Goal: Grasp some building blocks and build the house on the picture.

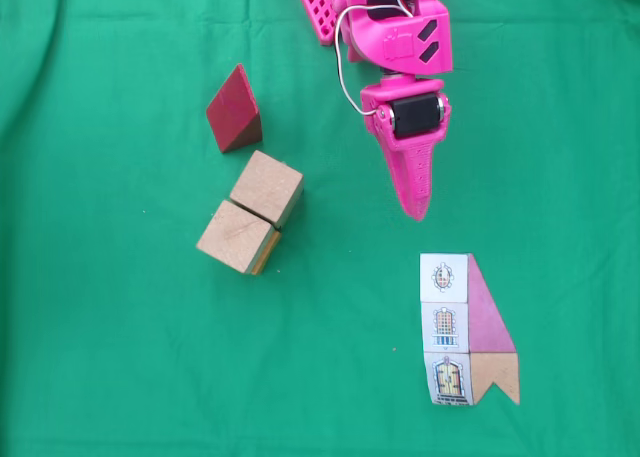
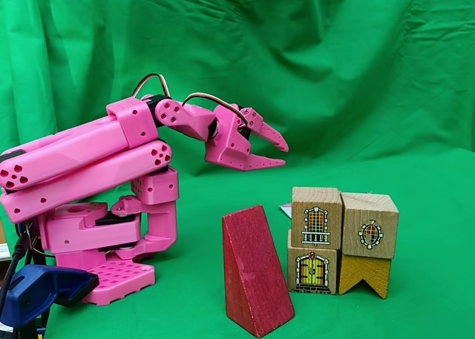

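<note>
while the gripper [image 1: 417, 213] hangs slightly parted and empty, the building blocks [image 1: 250, 212] lie to its left in the top-down fixed view, well apart.

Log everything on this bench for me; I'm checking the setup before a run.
wedge: one, dark red, up and left of the cubes in the fixed view from above.
cubes: three, light wood with window and door drawings; in the low fixed view two are stacked and the third stands beside them on the notched block.
notched block: one, orange-yellow, under the right cube.
picture card: one, white squares, pink triangle and tan notch, lying flat at lower right.
cloth: one, green, covering table and backdrop.
clamp: one, blue, by the arm's base.
arm: one, pink.
gripper: one, pink, raised, holding nothing, jaws slightly apart.
</note>
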### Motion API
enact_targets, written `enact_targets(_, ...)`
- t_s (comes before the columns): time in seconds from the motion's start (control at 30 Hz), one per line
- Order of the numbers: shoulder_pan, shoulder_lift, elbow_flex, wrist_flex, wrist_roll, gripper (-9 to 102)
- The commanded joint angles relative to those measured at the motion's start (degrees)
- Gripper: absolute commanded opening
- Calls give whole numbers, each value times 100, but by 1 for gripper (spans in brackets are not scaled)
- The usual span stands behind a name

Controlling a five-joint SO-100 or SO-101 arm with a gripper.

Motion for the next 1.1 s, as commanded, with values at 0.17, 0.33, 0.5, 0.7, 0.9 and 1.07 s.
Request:
enact_targets(0.17, -53, 334, 105, -9, -53, 5)
enact_targets(0.33, -26, 290, -9, -18, -88, 5)
enact_targets(0.5, -18, 114, -554, -18, -97, 5)
enact_targets(0.7, 0, -1222, -1731, -18, -105, 5)
enact_targets(0.9, 18, -2628, -3278, -18, -105, 5)
enact_targets(1.07, 325, -3744, -4377, -18, -114, 5)
